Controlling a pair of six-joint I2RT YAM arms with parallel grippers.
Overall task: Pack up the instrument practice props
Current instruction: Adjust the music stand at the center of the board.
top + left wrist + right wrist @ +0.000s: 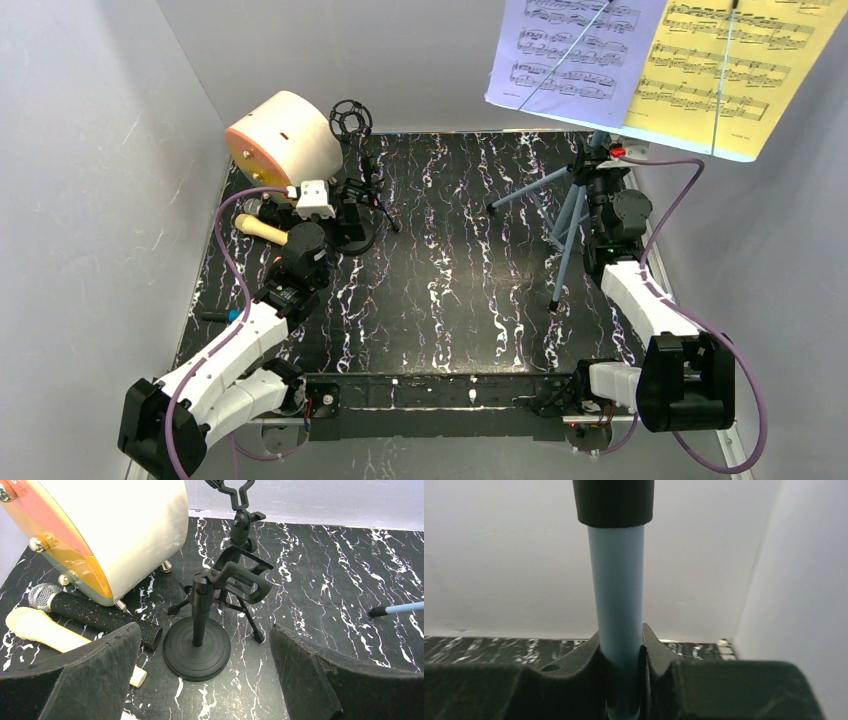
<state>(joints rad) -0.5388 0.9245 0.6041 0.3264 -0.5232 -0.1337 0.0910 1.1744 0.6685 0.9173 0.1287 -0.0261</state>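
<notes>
The blue tripod music rack [572, 212] stands at the right rear, carrying a lavender score sheet [570, 55] and a yellow one [735, 70]. My right gripper [620, 652] is shut on its pale blue pole [616, 600], with a finger pressed to each side. My left gripper [204, 635] is open just in front of the black round-base mic pole [197, 650], a finger on either side and neither touching it. The black tripod mic pole [241, 535] stands right behind that. The silver-headed microphone [85, 612] and the cream microphone [42, 630] lie to the left.
A big cream cylinder with an orange face [285, 135] sits at the rear left, close to the microphones. Grey walls enclose the black marbled table [450, 290] on three sides. One blue rack leg [397, 609] reaches toward the table's middle.
</notes>
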